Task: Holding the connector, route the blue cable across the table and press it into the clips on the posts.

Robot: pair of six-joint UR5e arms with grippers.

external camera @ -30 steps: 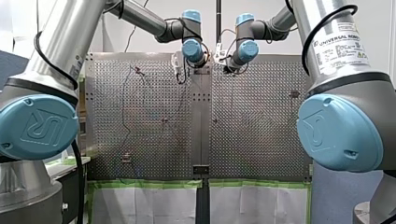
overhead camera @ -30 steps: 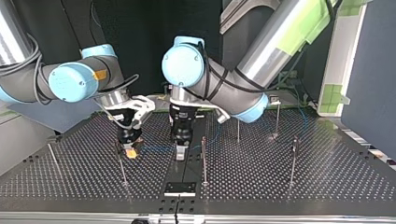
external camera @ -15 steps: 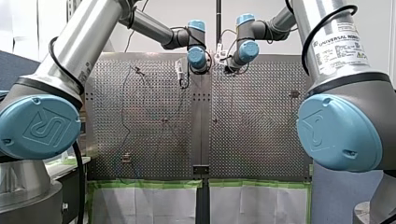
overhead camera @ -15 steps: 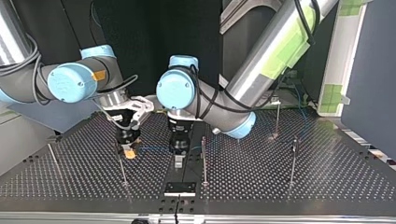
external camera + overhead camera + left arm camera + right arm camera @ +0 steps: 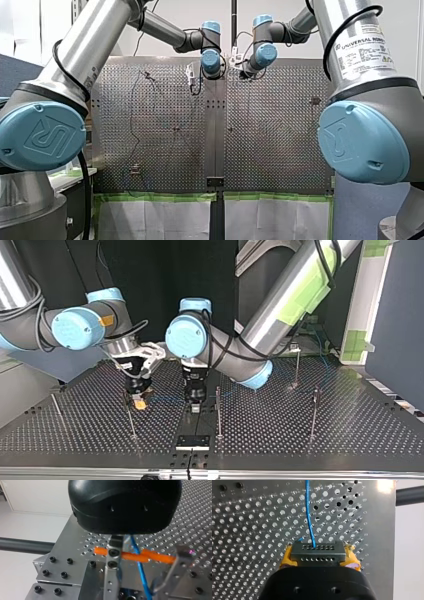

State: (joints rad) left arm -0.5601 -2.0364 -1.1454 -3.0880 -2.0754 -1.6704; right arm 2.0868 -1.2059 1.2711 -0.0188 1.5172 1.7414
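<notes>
My right gripper (image 5: 319, 559) is clamped on the dark connector (image 5: 317, 551), with the yellow pads (image 5: 286, 559) pressing its two ends. The blue cable (image 5: 309, 522) leaves the connector's face straight ahead over the perforated table (image 5: 249, 517). In the top view my left gripper (image 5: 194, 407) hangs low at three o'clock of my right one, with a thin post (image 5: 218, 410) just beside it, again at three o'clock. The cable runs close along its metal finger (image 5: 112, 565); whether those jaws are together or apart, I cannot tell
</notes>
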